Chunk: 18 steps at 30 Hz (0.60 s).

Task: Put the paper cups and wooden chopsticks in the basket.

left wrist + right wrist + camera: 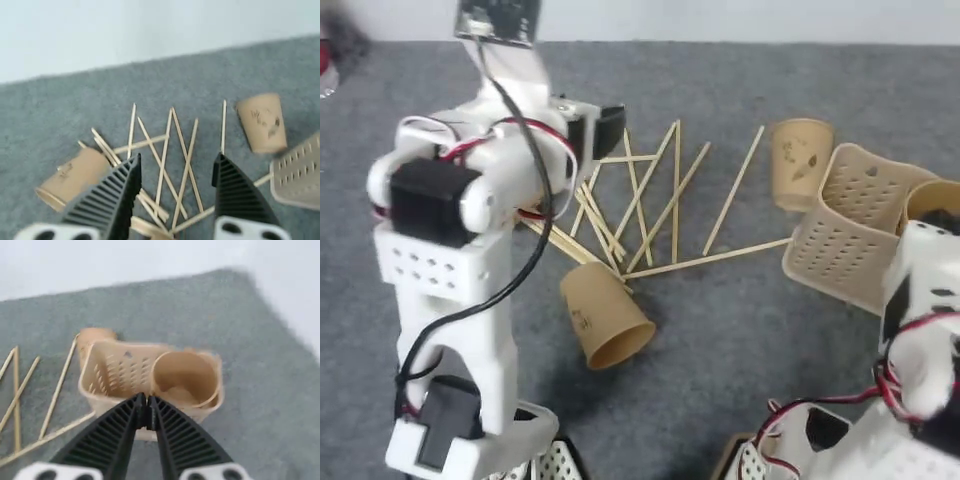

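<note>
One cup (182, 375) sits in the basket (845, 235); three cups and the sticks (650, 205) lie on the mat (740, 330).
The left gripper (177, 162) hangs over the sticks, jaws wide apart. The right gripper (147, 400), jaws together, is above the basket's rim. A second cup (800, 160) stands just beside the basket. A third cup (603, 318) lies by the stick ends, with bare mat beyond.

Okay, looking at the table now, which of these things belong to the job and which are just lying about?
Belong to the job:
basket
paper cup in the basket
paper cup beside the basket
two paper cups on their sides
wooden chopsticks, scattered on the mat

Just lying about:
grey mat
cut-off object at the mat's far corner, too little visible to identify
</note>
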### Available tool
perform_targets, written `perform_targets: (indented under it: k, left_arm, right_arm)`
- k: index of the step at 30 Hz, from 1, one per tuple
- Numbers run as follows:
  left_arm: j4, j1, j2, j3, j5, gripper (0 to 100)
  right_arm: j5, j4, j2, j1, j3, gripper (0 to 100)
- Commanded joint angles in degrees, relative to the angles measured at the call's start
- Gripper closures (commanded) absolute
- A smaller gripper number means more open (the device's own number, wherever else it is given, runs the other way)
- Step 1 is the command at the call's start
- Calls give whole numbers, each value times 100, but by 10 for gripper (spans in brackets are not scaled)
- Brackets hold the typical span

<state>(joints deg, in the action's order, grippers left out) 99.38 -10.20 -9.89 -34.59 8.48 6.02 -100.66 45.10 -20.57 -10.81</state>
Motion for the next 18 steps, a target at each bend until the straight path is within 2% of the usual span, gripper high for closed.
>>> perform_targets:
  k: [1,4,8,12,18]
  left_arm:
    - [132,-44,-448,725,-88,775]
    - [132,-88,-1187,1323,-97,775]
    - [-44,97,-2338,2281,-369,775]
    - [-800,1125,-3209,3749,-870,775]
    - [-2576,3156,-4105,6589,-1301,775]
  right_arm:
    - [-202,-207,1095,426,1495,991]
    - [-158,259,2448,1059,2787,991]
    - [589,1262,4207,1218,4193,988]
    - [1196,2062,4936,1191,5899,986]
    - [1257,3626,5024,1191,8088,986]
